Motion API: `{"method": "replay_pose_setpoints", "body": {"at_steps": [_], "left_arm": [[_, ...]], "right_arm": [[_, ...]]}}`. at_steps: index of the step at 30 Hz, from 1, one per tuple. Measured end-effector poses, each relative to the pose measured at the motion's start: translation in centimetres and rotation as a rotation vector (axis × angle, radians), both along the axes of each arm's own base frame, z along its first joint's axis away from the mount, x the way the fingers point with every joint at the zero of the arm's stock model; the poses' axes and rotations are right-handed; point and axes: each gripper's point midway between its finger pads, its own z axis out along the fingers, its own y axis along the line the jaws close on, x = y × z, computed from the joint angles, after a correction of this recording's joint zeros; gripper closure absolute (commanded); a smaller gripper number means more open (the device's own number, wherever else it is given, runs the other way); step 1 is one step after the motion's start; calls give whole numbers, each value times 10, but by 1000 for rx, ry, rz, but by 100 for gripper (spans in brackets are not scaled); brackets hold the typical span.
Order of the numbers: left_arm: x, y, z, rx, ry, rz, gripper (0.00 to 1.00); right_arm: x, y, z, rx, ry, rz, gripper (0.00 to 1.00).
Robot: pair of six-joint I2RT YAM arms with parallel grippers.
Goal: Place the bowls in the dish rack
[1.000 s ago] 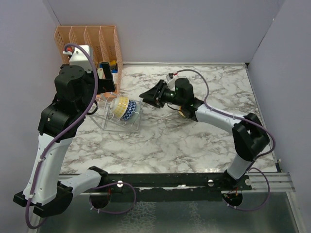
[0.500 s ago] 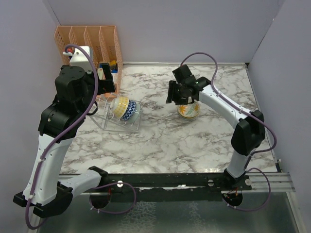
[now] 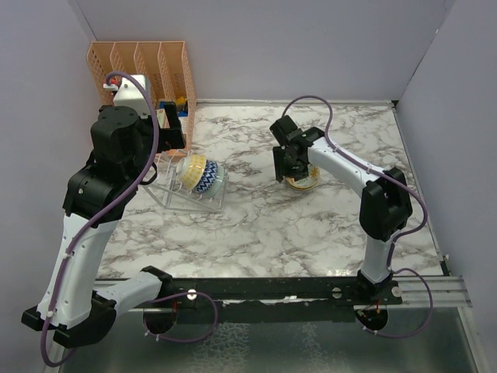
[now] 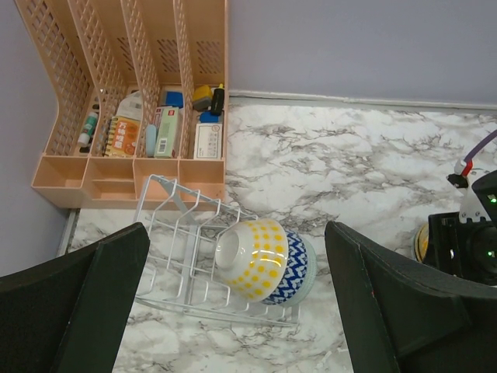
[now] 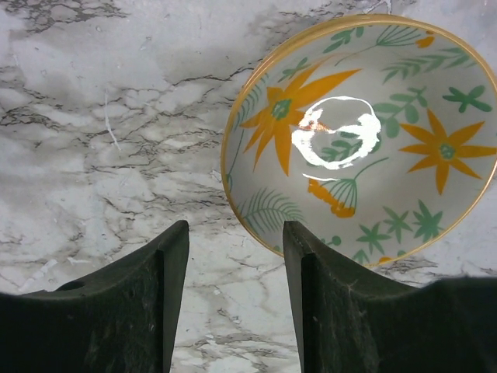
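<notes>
The clear dish rack [image 3: 177,194] stands at the table's left and also shows in the left wrist view [image 4: 175,252]. A yellow-dotted bowl [image 3: 192,169] and a blue zigzag bowl [image 3: 210,179] lie on their sides in it, nested; the left wrist view shows both, yellow-dotted [image 4: 256,260] and blue [image 4: 299,268]. My left gripper [image 3: 172,128] hovers open and empty high above the rack. A floral bowl [image 3: 304,179] sits upright on the table. My right gripper [image 5: 235,233] points down, open, at that bowl's rim [image 5: 365,140], one finger over the bowl, the other over the marble.
An orange slotted file organiser [image 3: 144,66] with small items stands in the back left corner, right behind the rack [image 4: 132,101]. Walls close the left, back and right sides. The right arm's cable [image 3: 311,105] loops above the bowl.
My right gripper has swung from beside the rack back to the right and turned down over the floral bowl's left rim. The left arm and the racked bowls have not moved.
</notes>
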Motion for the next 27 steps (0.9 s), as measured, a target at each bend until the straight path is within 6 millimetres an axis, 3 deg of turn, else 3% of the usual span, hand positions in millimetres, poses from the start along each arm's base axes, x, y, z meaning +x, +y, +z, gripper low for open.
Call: {"method": "replay_pose_setpoints", "body": {"at_steps": [3, 9, 18, 23, 27], "left_arm": [[0, 0, -1, 2, 3, 0, 1], [0, 0, -2, 2, 4, 0, 1], [1, -1, -6, 8, 15, 0, 1], [1, -1, -7, 8, 16, 0, 1], [1, -1, -7, 8, 16, 0, 1]], "right_arm": [[0, -1, -9, -20, 13, 18, 50], [-3, -5, -29, -50, 42, 42, 64], [4, -4, -26, -44, 21, 57, 86], [15, 0, -15, -27, -19, 68, 98], [21, 0, -5, -22, -34, 61, 99]]}}
